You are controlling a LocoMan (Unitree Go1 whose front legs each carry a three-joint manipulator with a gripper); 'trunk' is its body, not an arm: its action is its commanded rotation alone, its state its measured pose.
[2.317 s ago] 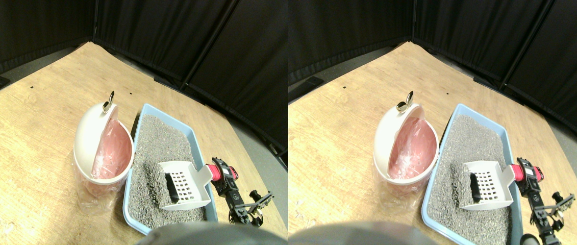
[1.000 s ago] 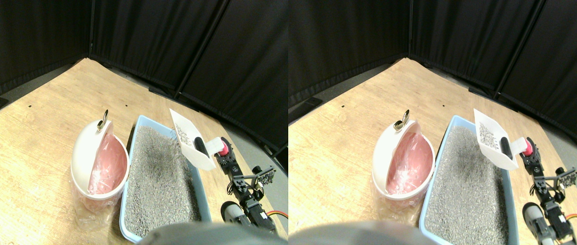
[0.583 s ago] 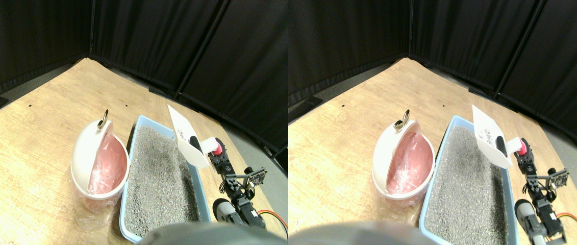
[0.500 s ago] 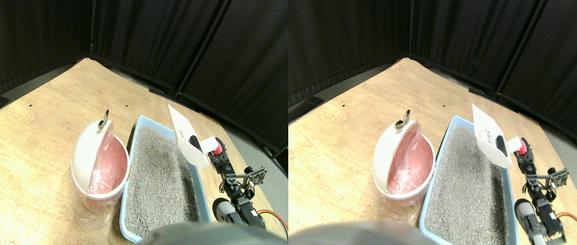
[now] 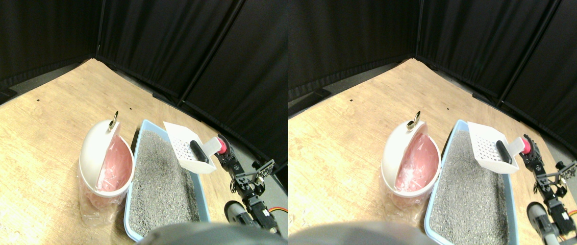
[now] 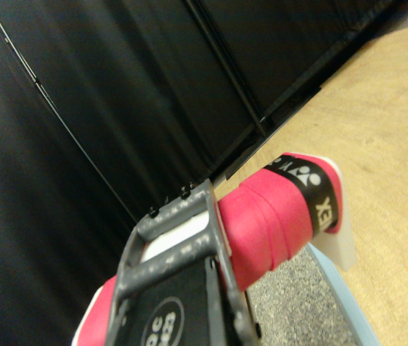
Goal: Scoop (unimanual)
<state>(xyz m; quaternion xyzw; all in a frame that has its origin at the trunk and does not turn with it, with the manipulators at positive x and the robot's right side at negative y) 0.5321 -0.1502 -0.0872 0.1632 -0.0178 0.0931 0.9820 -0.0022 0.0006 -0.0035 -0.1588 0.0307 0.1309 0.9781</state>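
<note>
**Scoop held aloft over the litter tray**

One white slotted scoop point(image 5: 186, 151), one blue litter tray point(image 5: 138, 133), one white bin point(image 5: 95, 148) and one working gripper point(image 5: 223, 151) occupy a wooden floor point(image 5: 28, 132) ringed by black curtains point(image 5: 166, 41). The scoop hangs in the air above the far right part of the tray, clear of the grey litter point(image 5: 158, 178), its perforated pan tilted with the open face toward the camera. A single dark elongated lump point(image 5: 198, 150) lies in the pan near the handle end. The scoop's handle is wrapped in pink-red tape point(image 6: 276, 216) with a black band; in the wrist view the dark jaw frame presses against this wrapping, and the gripper appears to be clamped on the handle, though the gap between the jaws is hidden.

The tray is filled with litter almost to its rim and sits just beside the bin, on the bin's right. The bin's rounded lid is tipped up, showing a pink plastic liner point(image 5: 115, 166) inside, and a small metal ring point(image 5: 114, 121) stands at the lid's top edge. Clear plastic bunches round the bin's base.

The floor is pale plywood. Grey flooring shows past its edges, at the foot of the curtains.
</note>
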